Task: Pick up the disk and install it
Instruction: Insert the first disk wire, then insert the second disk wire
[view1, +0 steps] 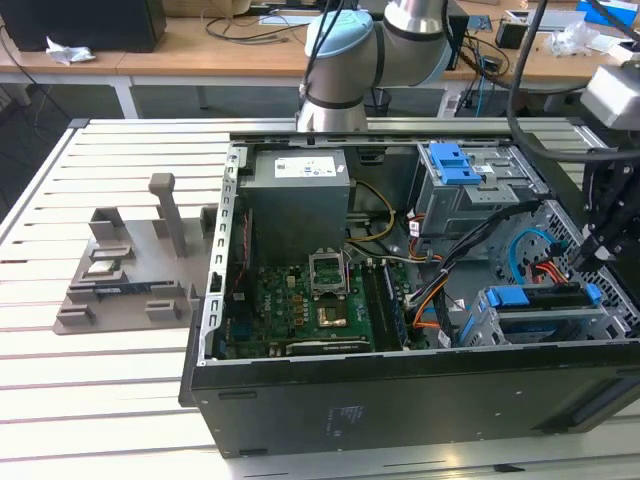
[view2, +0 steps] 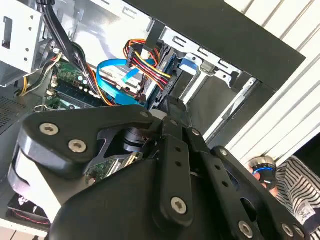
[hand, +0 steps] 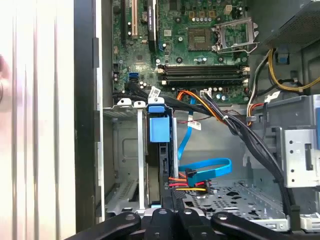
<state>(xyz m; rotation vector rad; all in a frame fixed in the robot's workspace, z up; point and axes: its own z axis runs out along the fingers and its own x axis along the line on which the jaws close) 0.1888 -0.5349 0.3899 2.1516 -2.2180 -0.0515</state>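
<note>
the disk (view1: 545, 300) is sitting edge-up in the drive cage (view1: 520, 325) at the front corner of the open computer case (view1: 400, 390), on the exterior view's right. its blue carrier frame (hand: 160, 129) is showing as a bright tab at the cage's open end, and the dark body of the drive is running back between the cage's metal rails, so it is looking seated in its slot rather than lying loose. orange, red and yellow power wires (hand: 187, 185) and a flat blue data cable (hand: 210, 167) are gathering just beside the drive's far end, probably placed there to reach its connectors.

the gripper (hand: 172, 212) is hanging right over that end of the disk, its black linkage crowding both wrist views; whether its fingers are gripping the drive or standing apart from it i cannot tell, since the tips are hidden.

further out, the motherboard (view1: 310, 305) is lying flat on the case floor, with the grey power supply (view1: 298, 190) behind it. the arm (view1: 350, 60) is reaching in from the exterior view's right.
</note>
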